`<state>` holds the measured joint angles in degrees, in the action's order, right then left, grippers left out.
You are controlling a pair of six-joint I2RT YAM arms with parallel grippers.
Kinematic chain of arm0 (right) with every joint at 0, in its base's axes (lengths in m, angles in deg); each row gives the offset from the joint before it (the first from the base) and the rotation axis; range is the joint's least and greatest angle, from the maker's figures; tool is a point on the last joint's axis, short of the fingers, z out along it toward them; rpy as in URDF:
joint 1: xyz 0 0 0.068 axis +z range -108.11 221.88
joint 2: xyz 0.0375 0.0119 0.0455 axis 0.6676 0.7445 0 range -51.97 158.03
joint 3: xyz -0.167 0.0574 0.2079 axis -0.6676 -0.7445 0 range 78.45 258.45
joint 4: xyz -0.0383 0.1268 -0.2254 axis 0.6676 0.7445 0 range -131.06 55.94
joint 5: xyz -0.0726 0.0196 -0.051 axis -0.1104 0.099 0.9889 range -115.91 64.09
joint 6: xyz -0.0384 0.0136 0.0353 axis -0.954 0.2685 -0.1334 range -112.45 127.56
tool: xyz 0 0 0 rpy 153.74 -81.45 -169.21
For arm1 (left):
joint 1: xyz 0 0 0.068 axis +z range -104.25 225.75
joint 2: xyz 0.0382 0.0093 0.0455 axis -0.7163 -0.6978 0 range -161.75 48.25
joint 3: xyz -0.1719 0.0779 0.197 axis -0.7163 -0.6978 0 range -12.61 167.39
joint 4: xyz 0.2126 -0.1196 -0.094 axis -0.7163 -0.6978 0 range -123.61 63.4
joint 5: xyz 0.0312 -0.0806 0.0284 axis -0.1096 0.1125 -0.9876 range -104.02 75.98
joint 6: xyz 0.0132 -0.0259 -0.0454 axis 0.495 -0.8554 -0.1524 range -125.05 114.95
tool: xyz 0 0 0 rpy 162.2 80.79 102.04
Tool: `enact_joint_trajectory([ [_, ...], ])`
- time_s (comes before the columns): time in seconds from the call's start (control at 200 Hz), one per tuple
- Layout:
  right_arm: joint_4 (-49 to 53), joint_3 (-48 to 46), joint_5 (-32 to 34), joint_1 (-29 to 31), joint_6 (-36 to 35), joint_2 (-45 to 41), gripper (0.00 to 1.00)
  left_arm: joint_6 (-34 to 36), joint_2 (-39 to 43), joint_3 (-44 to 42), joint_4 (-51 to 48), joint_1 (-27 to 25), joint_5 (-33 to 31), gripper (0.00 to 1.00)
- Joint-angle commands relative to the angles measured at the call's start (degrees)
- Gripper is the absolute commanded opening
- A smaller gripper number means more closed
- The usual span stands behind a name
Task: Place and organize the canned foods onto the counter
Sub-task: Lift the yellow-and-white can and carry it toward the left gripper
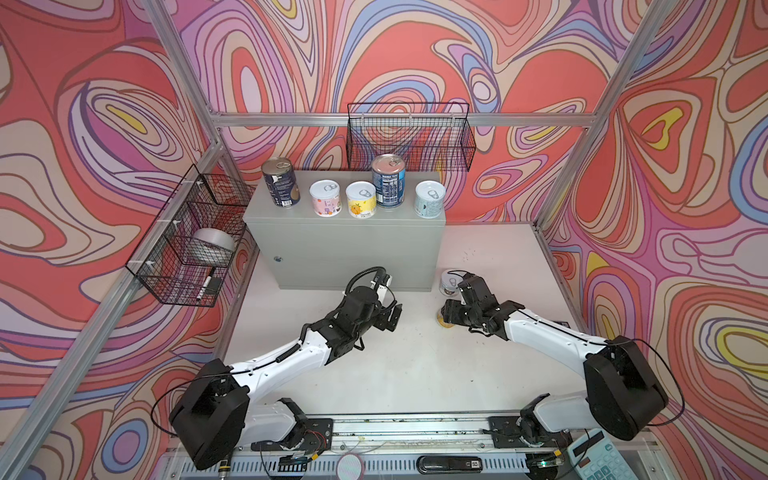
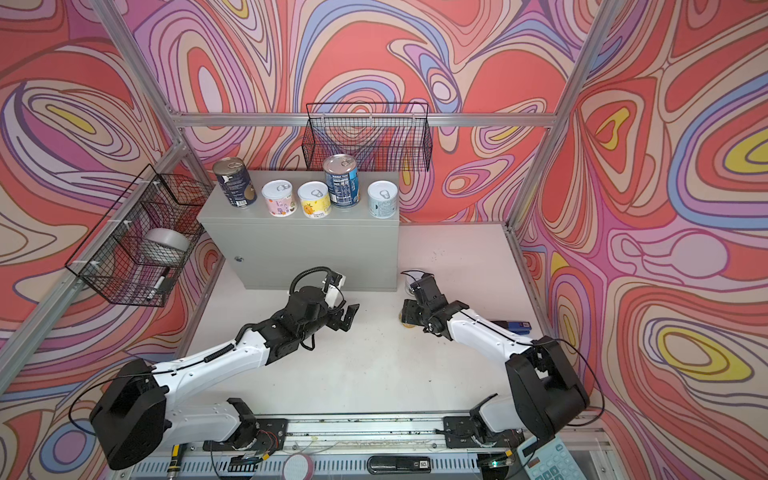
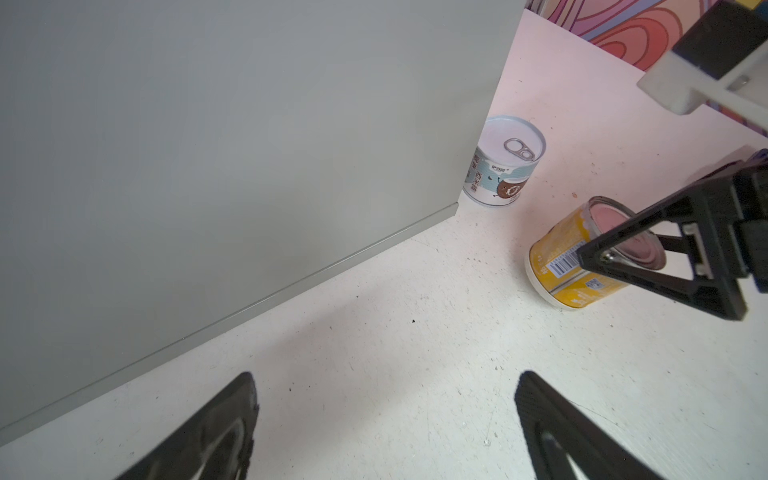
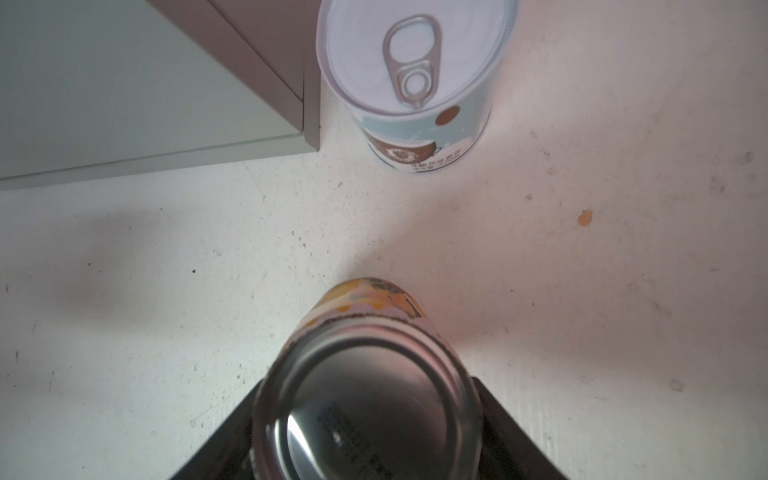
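The grey counter (image 1: 345,249) bears a row of cans: tall dark blue (image 1: 281,183), pink (image 1: 325,198), yellow (image 1: 361,200), a second tall blue (image 1: 388,180) and pale-blue (image 1: 430,199). A white can (image 3: 505,162) stands on the table against the counter's right front corner. My right gripper (image 4: 365,415) is shut on the orange can (image 3: 557,266), which is tilted with its plain end up, low by the table. My left gripper (image 3: 386,382) hangs open over bare table in front of the counter, holding nothing.
A black wire basket (image 1: 166,266) on the left wall holds a grey tape roll (image 1: 212,247) and a marker. Another wire basket (image 1: 409,137) hangs behind the counter. A calculator (image 1: 594,457) lies at the front right, by the arms' rail.
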<state>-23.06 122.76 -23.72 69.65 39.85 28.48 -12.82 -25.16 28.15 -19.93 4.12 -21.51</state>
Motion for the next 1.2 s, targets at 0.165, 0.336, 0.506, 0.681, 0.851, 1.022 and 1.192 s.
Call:
enact_joint_trajectory([
  [0.165, -1.0, 2.8, -2.5, -0.2, -2.0, -2.4, 0.36, -2.2, -1.2, -1.3, -0.4, -0.2, 1.6, 0.98],
  [0.336, 0.6, 5.4, -3.5, -0.2, -2.9, -3.4, 0.35, -2.2, -0.9, -2.4, 0.1, -0.2, 1.2, 0.98],
  [0.506, 2.4, 7.3, -3.8, -0.1, -3.6, -3.6, 0.34, -2.7, -0.9, -3.3, 0.8, -0.2, 1.7, 0.98],
  [0.681, 4.2, 8.8, -4.3, -0.1, -4.2, -4.6, 0.34, -3.0, -0.4, -4.5, 1.5, -0.2, 2.2, 0.98],
  [0.851, 6.7, 10.4, -5.4, -0.2, -5.0, -5.9, 0.34, -1.7, 1.1, -5.7, 1.9, -0.2, 2.0, 0.97],
  [1.022, 8.9, 11.2, -6.4, -0.2, -5.6, -6.9, 0.34, -2.1, 0.7, -6.2, 4.3, -0.2, 4.9, 0.94],
  [1.192, 10.6, 12.4, -7.5, -0.2, -5.3, -8.2, 0.34, -3.0, -1.7, -6.0, 8.2, -0.4, 9.4, 0.91],
])
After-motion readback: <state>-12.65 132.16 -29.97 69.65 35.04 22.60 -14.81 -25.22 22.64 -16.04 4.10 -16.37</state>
